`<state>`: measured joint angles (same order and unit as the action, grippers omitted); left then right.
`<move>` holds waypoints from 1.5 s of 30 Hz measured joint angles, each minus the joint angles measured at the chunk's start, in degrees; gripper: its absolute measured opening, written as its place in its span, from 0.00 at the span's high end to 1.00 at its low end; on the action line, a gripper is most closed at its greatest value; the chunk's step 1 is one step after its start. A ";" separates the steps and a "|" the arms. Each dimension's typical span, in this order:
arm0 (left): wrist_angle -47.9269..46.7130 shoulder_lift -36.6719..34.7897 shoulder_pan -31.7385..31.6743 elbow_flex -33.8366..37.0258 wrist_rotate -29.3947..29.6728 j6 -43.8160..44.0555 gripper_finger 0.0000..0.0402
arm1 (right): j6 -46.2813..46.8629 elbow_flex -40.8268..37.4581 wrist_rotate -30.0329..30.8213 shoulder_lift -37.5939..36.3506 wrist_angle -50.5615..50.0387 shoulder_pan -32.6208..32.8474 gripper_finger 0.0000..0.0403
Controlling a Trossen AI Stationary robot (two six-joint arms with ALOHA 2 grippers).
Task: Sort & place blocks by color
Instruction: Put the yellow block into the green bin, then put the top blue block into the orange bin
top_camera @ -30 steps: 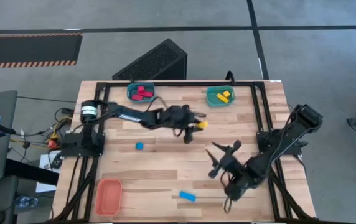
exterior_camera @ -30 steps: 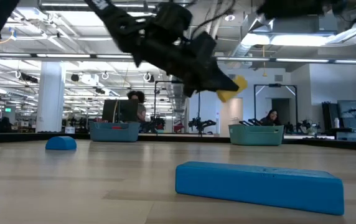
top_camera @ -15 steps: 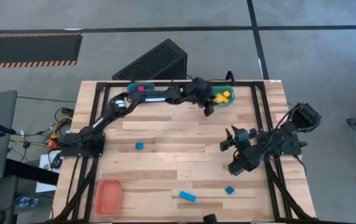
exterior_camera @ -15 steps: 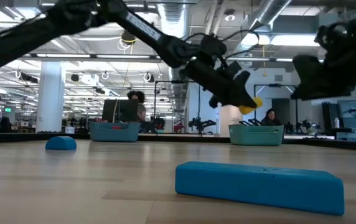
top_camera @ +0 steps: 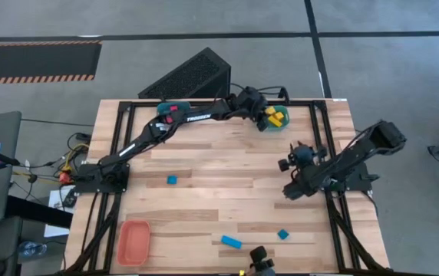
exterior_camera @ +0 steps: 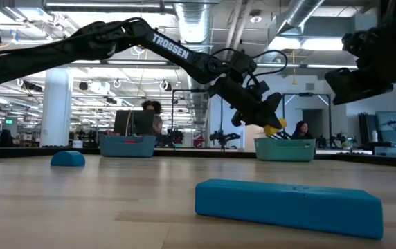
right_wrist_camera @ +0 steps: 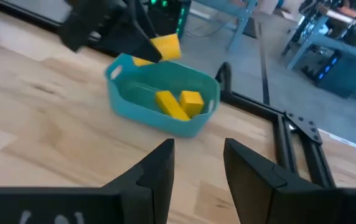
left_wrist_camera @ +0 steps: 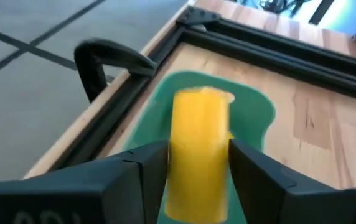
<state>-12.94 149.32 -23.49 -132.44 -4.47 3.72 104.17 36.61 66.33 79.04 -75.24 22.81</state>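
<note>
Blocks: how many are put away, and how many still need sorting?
Done: red blocks sit in one teal bin, two yellow blocks in the other. In hand: the left gripper holds a yellow block over that bin. Left: three blue blocks on the table; right gripper is empty.

The left arm reaches across the far edge of the worktop; its gripper is over the teal bin holding yellow blocks. The right gripper hangs near the right frame rail. Three blue blocks lie apart on the worktop. An orange bin sits at the near left corner.
</note>
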 joint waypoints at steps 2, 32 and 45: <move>0.35 0.00 -0.04 -0.02 -0.25 -0.01 0.60 | -2.61 -1.50 -0.23 -3.65 1.88 -1.11 0.63; 34.57 -35.43 4.04 54.95 -6.92 -1.81 0.70 | -41.13 -5.87 -16.96 -23.24 44.65 -0.50 0.74; 70.90 -59.87 10.63 95.70 -7.54 -3.10 0.71 | -63.23 -5.83 -28.36 -12.95 78.84 3.93 0.75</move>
<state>57.96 89.45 -12.85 -36.74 -12.01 0.61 40.95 30.79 37.97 66.09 3.60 26.74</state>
